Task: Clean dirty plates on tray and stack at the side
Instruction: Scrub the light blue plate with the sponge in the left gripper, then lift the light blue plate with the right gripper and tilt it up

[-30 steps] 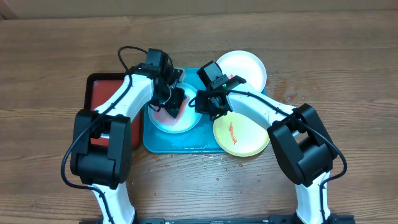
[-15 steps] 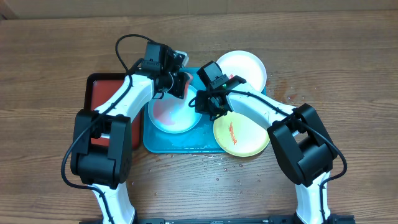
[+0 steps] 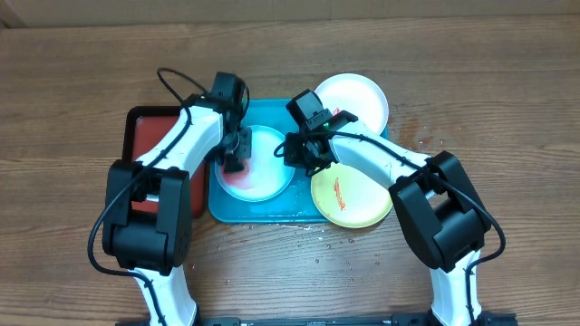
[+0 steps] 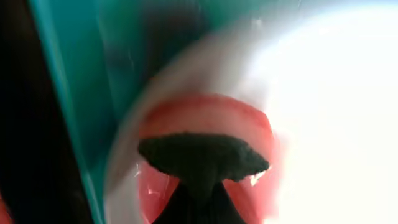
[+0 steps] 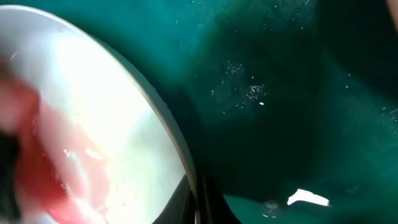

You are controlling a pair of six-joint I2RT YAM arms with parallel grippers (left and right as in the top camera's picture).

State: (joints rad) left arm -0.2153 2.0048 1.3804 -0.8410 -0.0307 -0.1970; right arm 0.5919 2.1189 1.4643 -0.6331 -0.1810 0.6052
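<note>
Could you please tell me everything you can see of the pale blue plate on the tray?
The pale blue plate is round and shallow and looks like smooth plastic. It lies flat, face up, in the left part of the turquoise tray. A wet red-orange smear covers its left side, and the rest looks clean. The left end effector presses a dark pad onto the smear. The right end effector appears to pinch the plate's right rim.
</note>
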